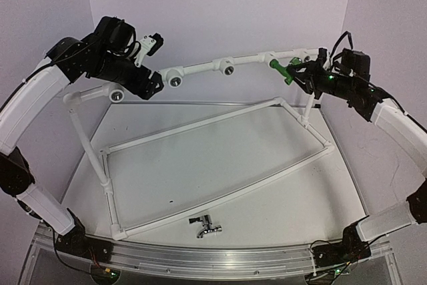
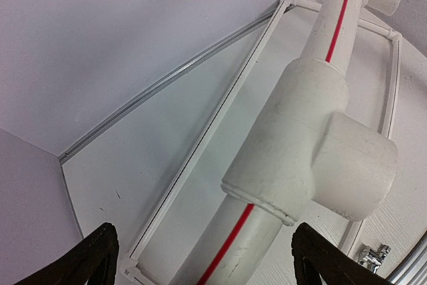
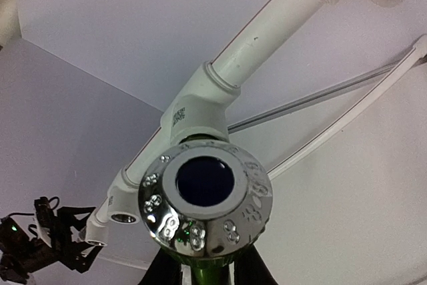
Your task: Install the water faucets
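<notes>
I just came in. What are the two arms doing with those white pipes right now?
The right gripper has its jaws closed on the green faucet and holds it at a socket near the right end of the raised pipe. Whether it is screwed in, I cannot tell. The left gripper is open, with its jaws on either side of the same pipe near its left end, not clamping it. The chrome faucet lies on the table near the front edge, with no gripper near it.

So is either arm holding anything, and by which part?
The right jaws clasp the green faucet by its body under the shiny cap; left jaws hold nothing.
</notes>
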`<move>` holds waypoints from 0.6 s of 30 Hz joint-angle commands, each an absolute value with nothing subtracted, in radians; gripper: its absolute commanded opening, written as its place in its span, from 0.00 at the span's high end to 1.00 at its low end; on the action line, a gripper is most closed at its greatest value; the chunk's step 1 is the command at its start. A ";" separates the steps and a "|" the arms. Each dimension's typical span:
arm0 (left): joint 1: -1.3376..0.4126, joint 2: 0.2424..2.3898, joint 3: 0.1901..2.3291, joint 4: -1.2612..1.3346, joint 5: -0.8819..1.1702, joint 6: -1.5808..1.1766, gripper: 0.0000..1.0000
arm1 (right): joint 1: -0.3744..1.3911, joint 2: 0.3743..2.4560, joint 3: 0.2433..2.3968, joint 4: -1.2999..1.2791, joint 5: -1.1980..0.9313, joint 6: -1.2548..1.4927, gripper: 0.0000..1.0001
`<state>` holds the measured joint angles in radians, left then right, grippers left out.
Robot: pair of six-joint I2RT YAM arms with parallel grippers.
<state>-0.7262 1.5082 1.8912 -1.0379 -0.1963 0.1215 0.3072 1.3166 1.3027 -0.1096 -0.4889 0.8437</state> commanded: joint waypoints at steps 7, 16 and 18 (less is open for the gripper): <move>-0.735 1.489 1.869 -1.092 -0.168 0.076 0.11 | 0.253 1.357 1.231 -0.001 -0.733 1.111 0.44; -0.731 1.490 1.867 -1.090 -0.166 0.077 0.11 | 0.210 1.332 1.270 0.029 -0.787 0.949 0.07; -0.730 1.488 1.866 -1.091 -0.164 0.076 0.11 | 0.199 1.315 1.274 0.013 -0.785 0.872 0.02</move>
